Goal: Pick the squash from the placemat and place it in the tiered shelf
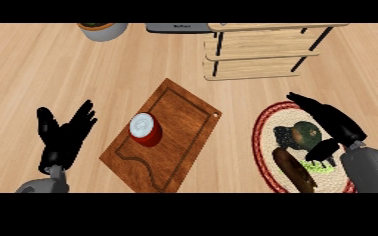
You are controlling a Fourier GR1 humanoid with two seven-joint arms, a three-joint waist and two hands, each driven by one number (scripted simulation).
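The right robot hand (pixel 338 121) is hovering over the woven placemat (pixel 264 130), fingers straight and thumb spread wide. The dark green squash (pixel 306 132) is lying in the gap between them, not yet clasped, while the left robot hand (pixel 65 134) is resting open, fingers up, well off to its left across the tabletop (pixel 66 70). The grasp appears to be getting under way, and the next move is calling for fingers and thumb to close round the squash before lifting and carrying it to the tiered shelf (pixel 258 55), which is standing ahead of the right robot hand, beyond its fingertips.
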